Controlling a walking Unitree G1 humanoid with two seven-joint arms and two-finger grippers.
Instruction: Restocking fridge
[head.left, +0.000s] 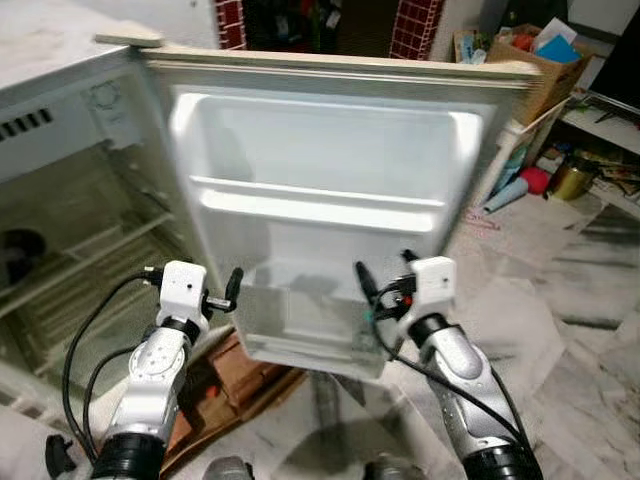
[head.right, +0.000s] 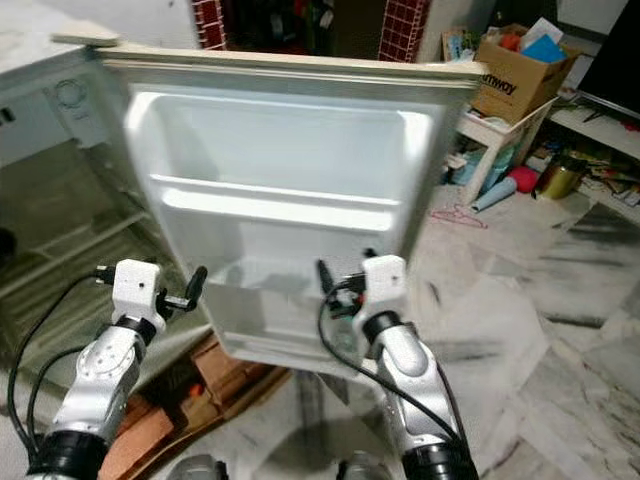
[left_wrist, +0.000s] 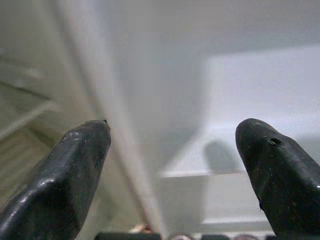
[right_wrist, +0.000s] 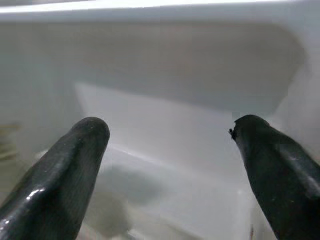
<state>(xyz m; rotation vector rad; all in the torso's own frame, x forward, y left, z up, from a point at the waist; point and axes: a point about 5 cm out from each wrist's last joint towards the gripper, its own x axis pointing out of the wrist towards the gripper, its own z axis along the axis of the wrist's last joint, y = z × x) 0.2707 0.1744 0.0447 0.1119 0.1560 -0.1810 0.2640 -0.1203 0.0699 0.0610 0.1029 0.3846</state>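
Observation:
A small white fridge stands open, its door swung out to face me. The door's inner shelves are bare, with a clear bin at the bottom. The fridge's inside, with wire racks, is at the left. My left gripper is raised at the door's left edge, near the bin; its fingers stand open with nothing between them. My right gripper is raised in front of the bin's right part, open and holding nothing.
Flattened brown cardboard lies on the marble floor under the door. At the back right are a cardboard box of goods on a low white table, a gold pot and a pink item.

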